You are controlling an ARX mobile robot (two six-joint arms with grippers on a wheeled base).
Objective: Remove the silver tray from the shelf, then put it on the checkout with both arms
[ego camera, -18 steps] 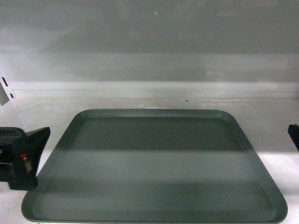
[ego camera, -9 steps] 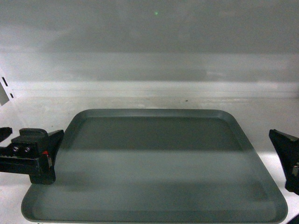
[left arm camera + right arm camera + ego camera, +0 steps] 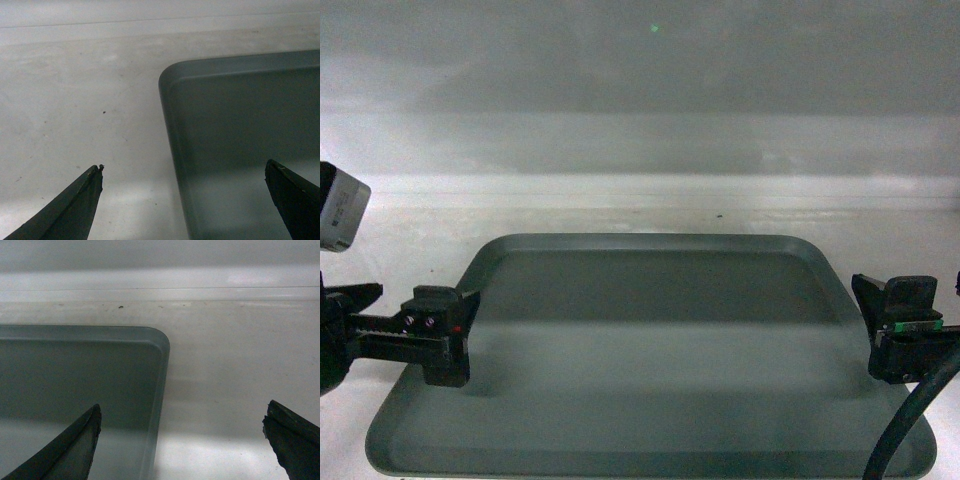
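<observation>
The silver tray lies flat on the white shelf, its long side facing me. My left gripper is at the tray's left edge and stands open. In the left wrist view its fingertips straddle the tray's left rim, one over the bare shelf and one over the tray's inside. My right gripper is at the right edge, also open. It straddles the right rim the same way, with nothing gripped. The checkout is out of view.
The pale back panel rises behind the shelf, past a low ledge. The left arm's grey-faced wrist module hangs at the far left. A thick black cable curves down at the lower right.
Both grippers have moved inward to the tray's side edges. The left one came from the far left and the right one came in from off the frame's edge. The tray has not moved.
</observation>
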